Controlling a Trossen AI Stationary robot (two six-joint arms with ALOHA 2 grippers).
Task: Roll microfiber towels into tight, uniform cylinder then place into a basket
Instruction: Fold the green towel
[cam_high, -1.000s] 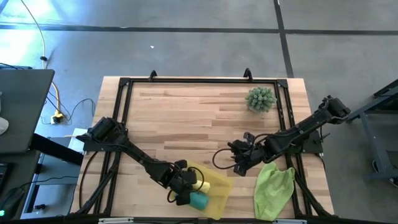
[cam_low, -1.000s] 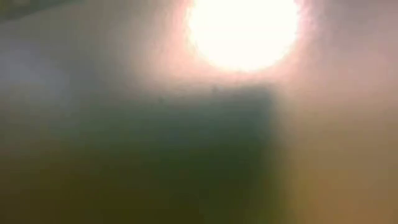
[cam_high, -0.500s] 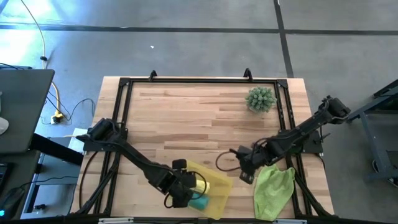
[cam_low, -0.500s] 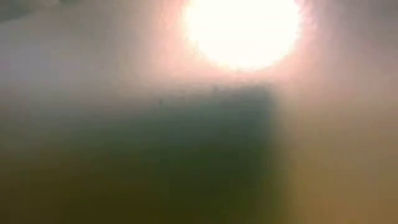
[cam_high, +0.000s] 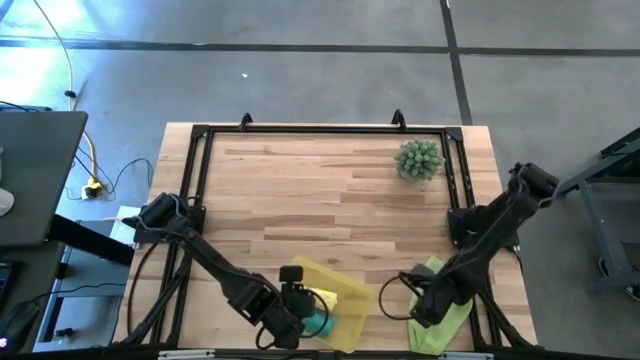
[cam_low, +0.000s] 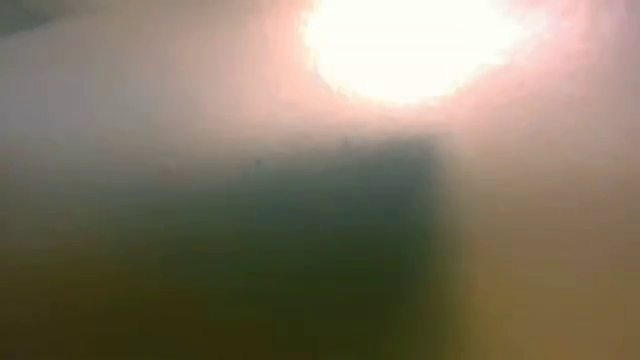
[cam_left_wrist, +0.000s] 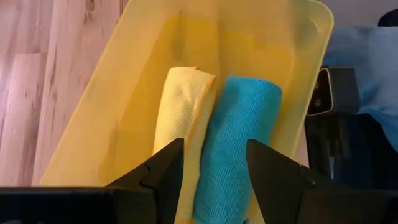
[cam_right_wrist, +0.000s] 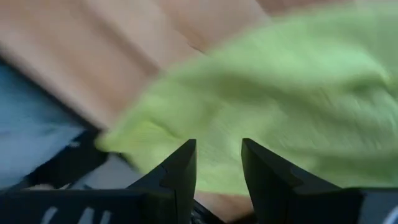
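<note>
The left gripper, fingers parted and empty, sits over the shallow yellow plastic basket; inside lie a rolled yellow towel and rolled teal towel, touching. Beside the basket, the right gripper hovers parted over the crumpled lime-green towel.

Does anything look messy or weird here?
Yes. The lime green towel lies crumpled and unrolled at the table's near right edge, under the right gripper, while the yellow towel and teal towel sit rolled in the basket.

Left gripper at near table edge, fingers parted, nothing between; arm stretched low. Right gripper near front right corner, fingers parted, arm bent
</note>
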